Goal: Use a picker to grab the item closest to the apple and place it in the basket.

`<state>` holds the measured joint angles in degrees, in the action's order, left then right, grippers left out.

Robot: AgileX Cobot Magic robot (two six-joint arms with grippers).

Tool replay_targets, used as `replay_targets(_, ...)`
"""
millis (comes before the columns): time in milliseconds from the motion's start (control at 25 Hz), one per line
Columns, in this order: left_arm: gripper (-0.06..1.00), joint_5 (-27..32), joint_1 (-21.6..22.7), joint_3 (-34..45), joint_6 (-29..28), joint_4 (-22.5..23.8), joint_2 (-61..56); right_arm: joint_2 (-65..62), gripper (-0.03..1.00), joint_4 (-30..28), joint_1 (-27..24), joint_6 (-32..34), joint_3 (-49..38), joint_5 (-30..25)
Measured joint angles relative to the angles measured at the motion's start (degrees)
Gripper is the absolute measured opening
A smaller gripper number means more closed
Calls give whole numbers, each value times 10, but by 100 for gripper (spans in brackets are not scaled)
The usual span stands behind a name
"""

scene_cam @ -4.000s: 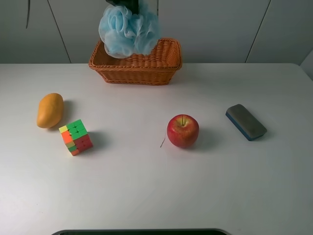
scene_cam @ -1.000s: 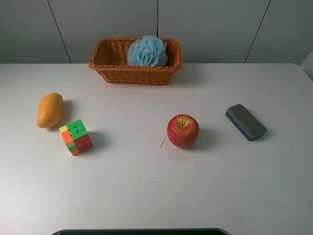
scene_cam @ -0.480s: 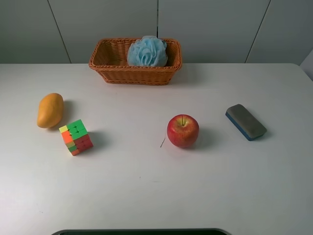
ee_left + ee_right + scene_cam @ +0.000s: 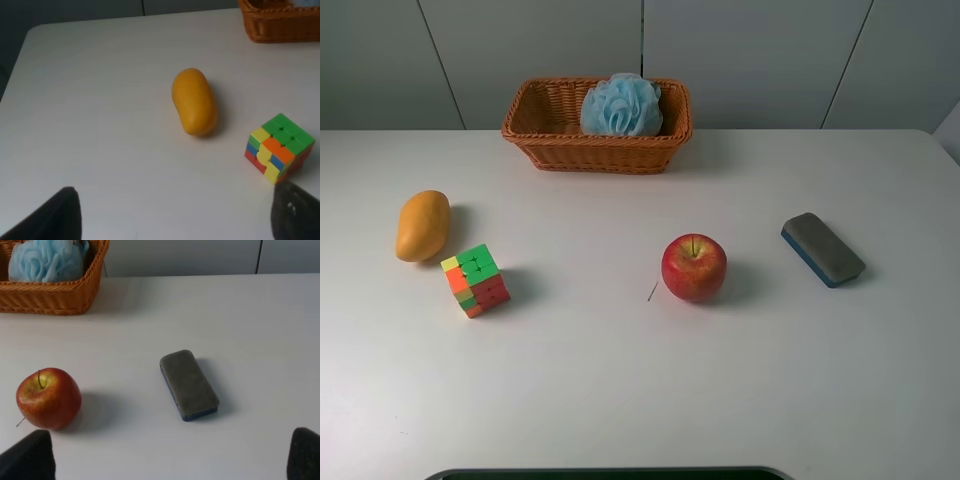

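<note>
1. I took the apple (image 4: pixel 694 267) as my reference. The blackboard eraser (image 4: pixel 823 249) lay on the bench (image 4: pixel 640 400) to the apple's right and clearly apart from it. It was nearer than anything else left on the bench.
2. The Rubik's cube (image 4: pixel 476 280) and the mango (image 4: pixel 422 225) lay well off to the apple's left, the mango farther out than the cube.
3. The wicker basket (image 4: pixel 595 150) stood behind the apple, towards the back wall and a little left. A blue bath pouf (image 4: pixel 621 104) was already in it, so I judged one drop done. If another pick was wanted, the eraser was the candidate.
4. In the right wrist view, the eraser lay ahead of the right gripper (image 4: pixel 165 460), with the apple off to one side. Its long axis ran nearly straight away from the jaws, only slightly skewed.
5. I judged that a closure across the eraser's short width needed little wrist turn. The right arm was plainly the nearer one.
6. The right jaws stood spread wide, tips at the frame's two corners, holding and touching nothing.
7. The left gripper (image 4: pixel 172 215) faced the mango and cube, its jaws equally wide apart and empty.
</note>
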<state>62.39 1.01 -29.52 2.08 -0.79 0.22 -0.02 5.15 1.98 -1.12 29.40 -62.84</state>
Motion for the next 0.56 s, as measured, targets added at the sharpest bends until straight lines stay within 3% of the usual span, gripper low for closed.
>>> replay_targets(560, 73, 0, 0, 0, 4, 2, -2, 0, 70, 0, 0, 0, 0, 0)
